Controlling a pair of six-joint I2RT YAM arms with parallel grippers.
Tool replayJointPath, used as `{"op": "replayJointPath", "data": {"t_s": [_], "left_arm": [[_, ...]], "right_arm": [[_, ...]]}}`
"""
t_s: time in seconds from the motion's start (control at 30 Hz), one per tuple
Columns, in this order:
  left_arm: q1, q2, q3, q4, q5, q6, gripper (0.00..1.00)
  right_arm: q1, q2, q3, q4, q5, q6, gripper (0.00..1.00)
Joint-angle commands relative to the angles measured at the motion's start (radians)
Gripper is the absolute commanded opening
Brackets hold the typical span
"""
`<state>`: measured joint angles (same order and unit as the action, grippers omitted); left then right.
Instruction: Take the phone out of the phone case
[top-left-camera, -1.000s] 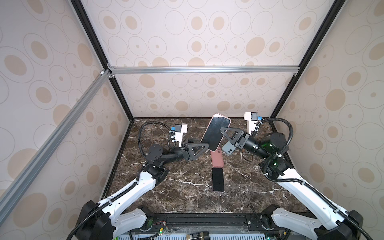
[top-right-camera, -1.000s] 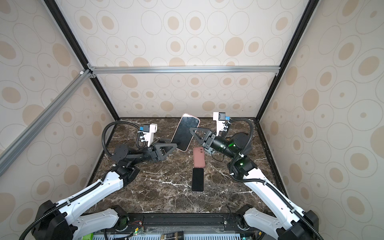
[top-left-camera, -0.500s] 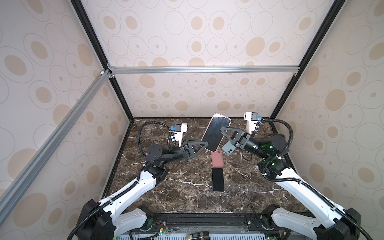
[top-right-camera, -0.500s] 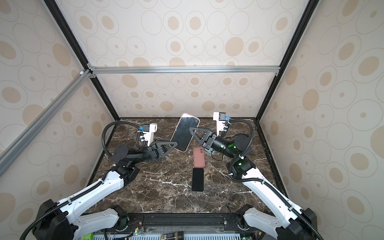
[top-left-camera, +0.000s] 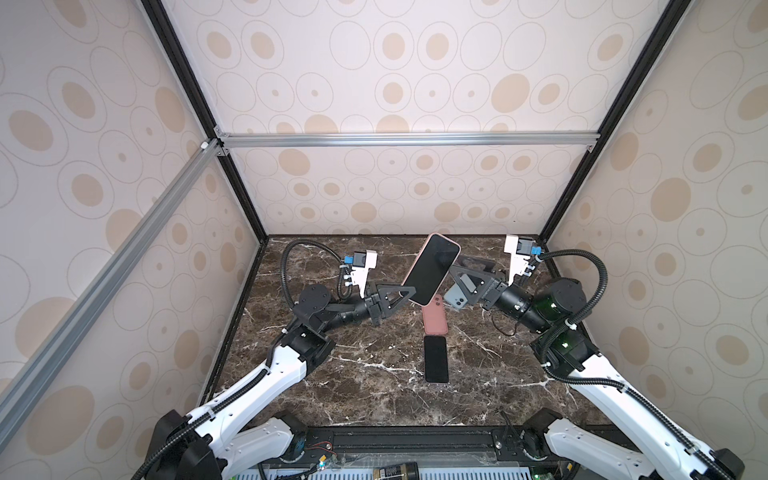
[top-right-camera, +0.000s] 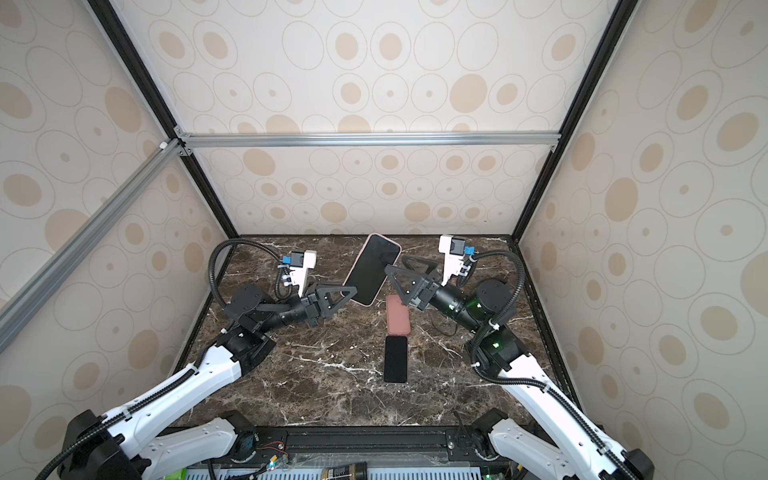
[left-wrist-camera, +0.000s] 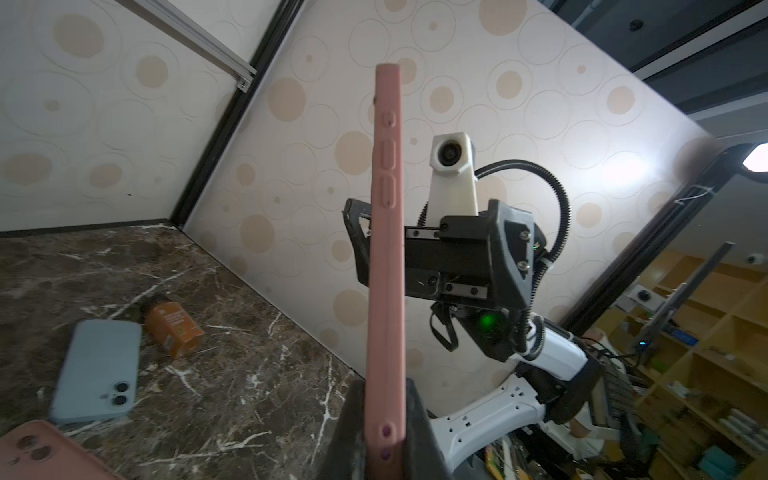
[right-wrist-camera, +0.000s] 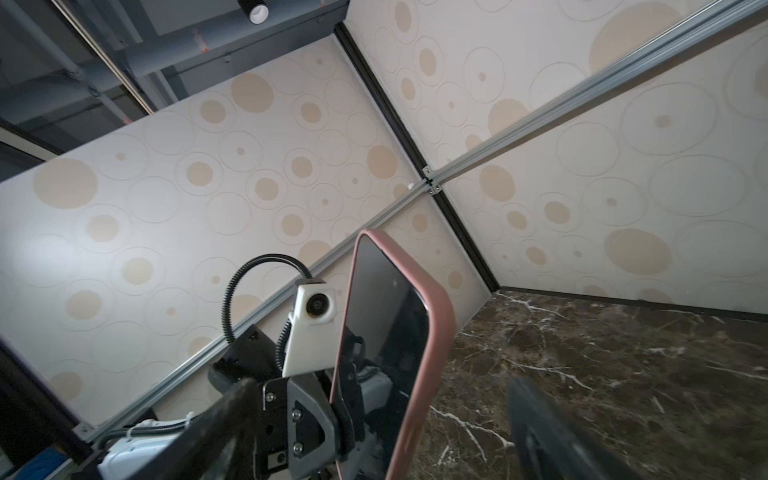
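The phone sat inside its pink case, dark glass framed all round by the case's rim, and the pair hung tilted in the air above the counter. My left jaws were clamped on the lower end of that case, one on each flat face. My right jaws stood wide apart, with the upper part of the cased phone between them and neither one clearly touching it.

The case looked matte and soft, with rounded corners and raised oval button covers along its narrow side. I could read no brand or writing on it.

On the brown, white-veined marble counter a second pink case lay back up with its lens cutouts showing; I could not tell whether anything was in it. Just beside its near end lay a bare black phone, flat and glossy. A pale blue phone lay back up with two lenses, and a small brown bottle lay on its side at its far corner, its label too blurred to read.
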<state>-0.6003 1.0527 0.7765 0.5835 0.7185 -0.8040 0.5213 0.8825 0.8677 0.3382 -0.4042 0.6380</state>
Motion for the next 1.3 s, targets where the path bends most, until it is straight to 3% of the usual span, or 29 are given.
{"op": "replayJointPath", "data": {"t_s": [0.0, 0.07, 0.13, 0.2, 0.3, 0.37, 0.53, 0.67, 0.97, 1.27], "left_arm": [[0.002, -0.038, 0.105, -0.149, -0.124, 0.231, 0.00], [0.002, -0.021, 0.168, -0.275, -0.131, 0.319, 0.00], [0.003, -0.014, 0.207, -0.354, -0.124, 0.361, 0.00], [0.005, 0.001, 0.252, -0.432, -0.103, 0.404, 0.00], [0.004, 0.028, 0.313, -0.535, -0.071, 0.464, 0.00], [0.004, 0.038, 0.342, -0.581, -0.065, 0.495, 0.00], [0.004, 0.056, 0.404, -0.678, -0.037, 0.579, 0.00], [0.005, 0.061, 0.406, -0.728, -0.042, 0.677, 0.00], [0.005, 0.028, 0.348, -0.634, 0.232, 0.795, 0.00], [0.005, -0.041, 0.302, -0.580, 0.269, 0.831, 0.00]], "right_arm": [[-0.004, -0.028, 0.061, -0.284, 0.140, -0.258, 0.99], [-0.003, -0.033, 0.127, -0.452, 0.205, -0.324, 0.96], [-0.005, -0.022, 0.207, -0.617, 0.246, -0.397, 0.82], [-0.013, 0.014, 0.295, -0.764, 0.261, -0.494, 0.80], [-0.073, 0.080, 0.416, -0.934, 0.172, -0.578, 0.83], [-0.145, 0.103, 0.457, -0.973, 0.038, -0.588, 0.83], [-0.315, 0.125, 0.488, -0.914, -0.360, -0.516, 0.82], [-0.345, 0.131, 0.457, -0.749, -0.590, -0.437, 0.80], [-0.340, 0.149, 0.458, -0.694, -0.715, -0.475, 0.75], [-0.281, 0.149, 0.477, -0.679, -0.763, -0.412, 0.73]]}}
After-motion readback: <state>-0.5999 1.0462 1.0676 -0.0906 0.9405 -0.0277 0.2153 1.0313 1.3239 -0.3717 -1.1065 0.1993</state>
